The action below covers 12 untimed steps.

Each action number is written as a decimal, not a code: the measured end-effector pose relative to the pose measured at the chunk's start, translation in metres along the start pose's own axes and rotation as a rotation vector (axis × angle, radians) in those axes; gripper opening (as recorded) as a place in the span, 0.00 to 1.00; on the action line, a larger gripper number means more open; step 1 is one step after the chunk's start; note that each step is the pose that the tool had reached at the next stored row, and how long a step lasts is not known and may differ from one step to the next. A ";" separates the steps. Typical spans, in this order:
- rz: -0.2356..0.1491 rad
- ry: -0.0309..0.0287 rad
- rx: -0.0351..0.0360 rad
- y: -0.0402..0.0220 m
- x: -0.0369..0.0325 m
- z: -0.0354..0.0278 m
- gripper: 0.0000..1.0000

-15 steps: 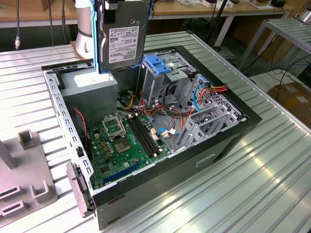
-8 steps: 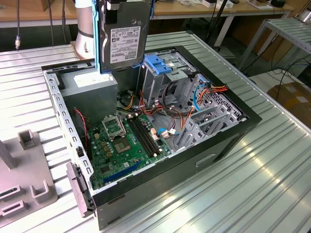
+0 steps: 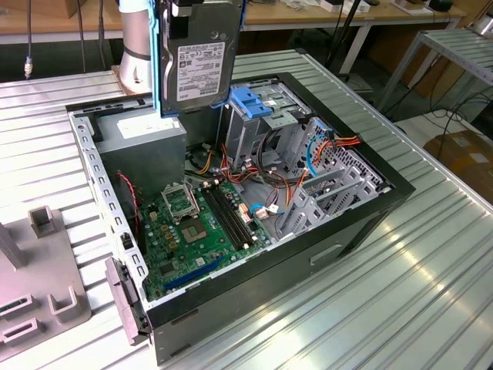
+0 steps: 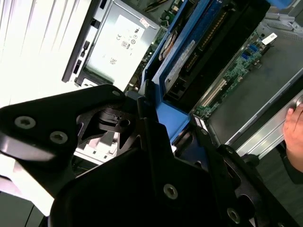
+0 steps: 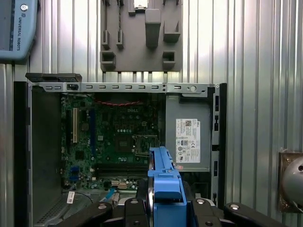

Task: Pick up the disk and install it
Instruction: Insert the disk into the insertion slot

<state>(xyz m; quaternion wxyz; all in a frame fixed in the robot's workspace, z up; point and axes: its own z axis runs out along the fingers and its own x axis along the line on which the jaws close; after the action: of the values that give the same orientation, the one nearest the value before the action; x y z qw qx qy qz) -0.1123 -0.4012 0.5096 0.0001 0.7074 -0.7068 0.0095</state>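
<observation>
The disk point(image 3: 202, 69) hangs upright above the open computer case point(image 3: 100, 185), its white label facing the camera and blue rails along its sides. My gripper point(image 3: 202, 9) is shut on its upper end, at the exterior view's top edge. The disk hovers over the grey power supply point(image 3: 142, 142), just to the exterior view's left of the metal drive cage with the blue latch point(image 3: 254, 104). In the first wrist view the disk's blue rail point(image 5: 164, 187) stands edge-on in my gripper point(image 5: 164, 201), above the motherboard point(image 5: 113, 137). The second wrist view shows the gripper point(image 4: 173, 125) clamped on the disk point(image 4: 189, 52).
Cables and a bare CPU socket lie inside the case. A grey fixture block point(image 3: 38, 285) sits on the ribbed table beside the case. The arm's base point(image 3: 135, 46) stands behind it. A pendant point(image 5: 16, 28) lies on the table. A person's hand point(image 4: 293, 137) rests at the table edge.
</observation>
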 end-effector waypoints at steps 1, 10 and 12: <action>0.000 0.0000 0.0000 -0.0003 0.0002 0.0000 0.37; 0.000 0.0001 0.0000 -0.0025 0.0061 0.0002 0.37; 0.000 0.0001 0.0000 -0.0030 0.0091 0.0003 0.37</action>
<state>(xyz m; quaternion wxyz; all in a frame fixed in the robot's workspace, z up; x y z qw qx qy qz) -0.1093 -0.4103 0.5094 0.0001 0.7074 -0.7068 0.0095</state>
